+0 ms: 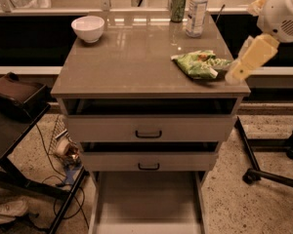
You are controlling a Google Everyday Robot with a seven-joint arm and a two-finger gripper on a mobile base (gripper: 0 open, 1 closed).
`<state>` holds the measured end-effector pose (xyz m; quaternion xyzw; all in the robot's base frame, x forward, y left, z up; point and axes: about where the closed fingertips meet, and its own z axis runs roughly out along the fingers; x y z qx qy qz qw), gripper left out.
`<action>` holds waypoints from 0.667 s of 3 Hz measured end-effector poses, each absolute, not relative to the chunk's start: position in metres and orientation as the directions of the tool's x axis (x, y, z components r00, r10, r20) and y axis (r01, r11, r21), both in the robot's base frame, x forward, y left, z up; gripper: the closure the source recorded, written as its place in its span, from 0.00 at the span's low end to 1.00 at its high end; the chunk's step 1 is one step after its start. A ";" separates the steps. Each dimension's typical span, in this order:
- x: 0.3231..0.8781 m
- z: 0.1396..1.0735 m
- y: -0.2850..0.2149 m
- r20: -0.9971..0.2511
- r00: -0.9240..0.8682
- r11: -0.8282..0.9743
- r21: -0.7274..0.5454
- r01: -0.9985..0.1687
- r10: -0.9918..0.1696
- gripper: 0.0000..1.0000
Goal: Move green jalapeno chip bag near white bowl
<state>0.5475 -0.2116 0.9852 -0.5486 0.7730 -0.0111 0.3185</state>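
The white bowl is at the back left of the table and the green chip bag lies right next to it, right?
No. The bowl is at the back left of the table, but the chip bag is not next to it: the camera view shows it far away at the front right. The gripper is beside the bag, at the table's right edge.
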 end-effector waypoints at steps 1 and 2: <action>0.616 0.966 -0.219 -0.611 -0.190 0.478 -0.352 -0.805 -0.769 0.00; 0.629 0.953 -0.220 -0.625 -0.197 0.488 -0.336 -0.805 -0.755 0.00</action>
